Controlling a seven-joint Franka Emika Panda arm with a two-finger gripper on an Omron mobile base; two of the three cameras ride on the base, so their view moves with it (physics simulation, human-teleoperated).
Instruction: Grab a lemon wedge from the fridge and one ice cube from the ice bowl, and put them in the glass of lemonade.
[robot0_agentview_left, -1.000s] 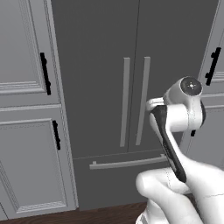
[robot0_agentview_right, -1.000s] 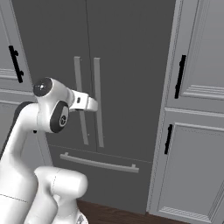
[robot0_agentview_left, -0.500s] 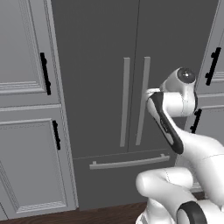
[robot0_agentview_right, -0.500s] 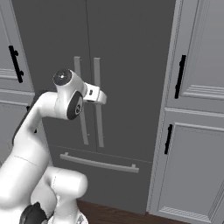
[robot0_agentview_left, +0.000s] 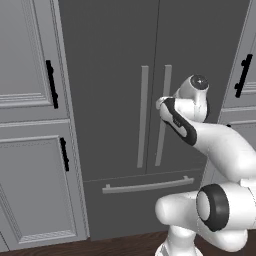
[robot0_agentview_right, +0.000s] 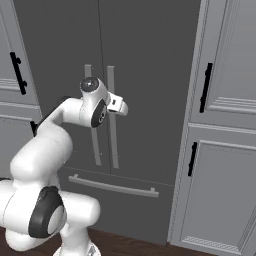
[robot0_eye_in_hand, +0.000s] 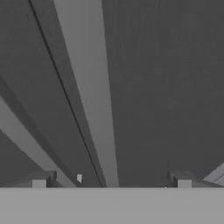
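Now reaching for the fridge (robot0_agentview_left: 115, 75) door handle, with the doors shut.

Up close, the hand (robot0_eye_in_hand: 111, 181) stands wide and empty, its two fingertips (robot0_eye_in_hand: 41, 179) straddling the right-hand silver bar handle (robot0_eye_in_hand: 89, 100), which runs between them but is not yet touched as far as I can tell. The lemon wedge is presumably behind the closed doors, so nothing of it can be seen. To do this step well, I judge the hand should go in until the bar sits deep between the fingertips, close squarely on it, then pull along the door's swing arc so the grip does not slip off. The other handle (robot0_agentview_left: 143, 116) stands just beside, so keep centred.
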